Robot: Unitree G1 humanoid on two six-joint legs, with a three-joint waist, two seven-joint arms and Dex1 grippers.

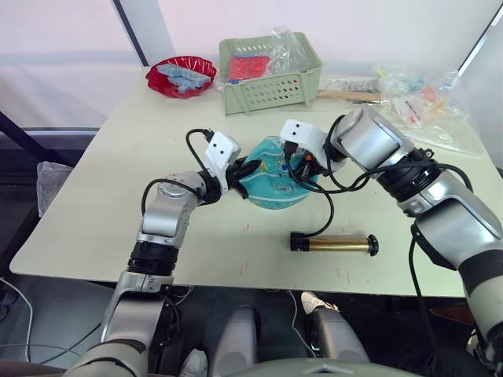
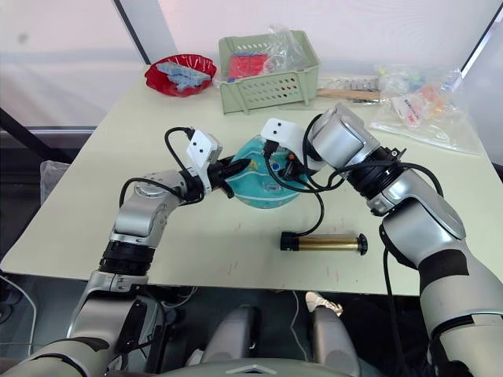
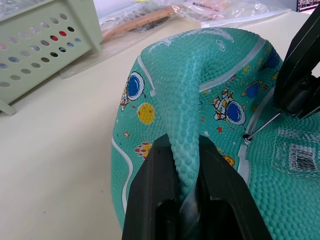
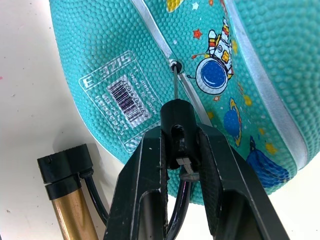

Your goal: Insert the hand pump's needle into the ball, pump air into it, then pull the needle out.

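Left eye view looks down on a pale table (image 1: 94, 228) where a limp, partly deflated teal ball (image 1: 275, 184) lies near the middle. Left gripper (image 3: 186, 200) pinches a raised fold of the ball's rubber between its black fingers. Right gripper (image 4: 181, 165) is clamped on the small black fitting of the needle (image 4: 175, 82), whose tip sits at the ball's valve hole beside a white barcode label (image 4: 120, 97). A thin black hose (image 1: 326, 216) runs to the brass hand pump (image 1: 334, 243), lying flat nearer the robot. A green basket (image 1: 271, 75) and a red bowl (image 1: 181, 76) stand at the table's far edge.
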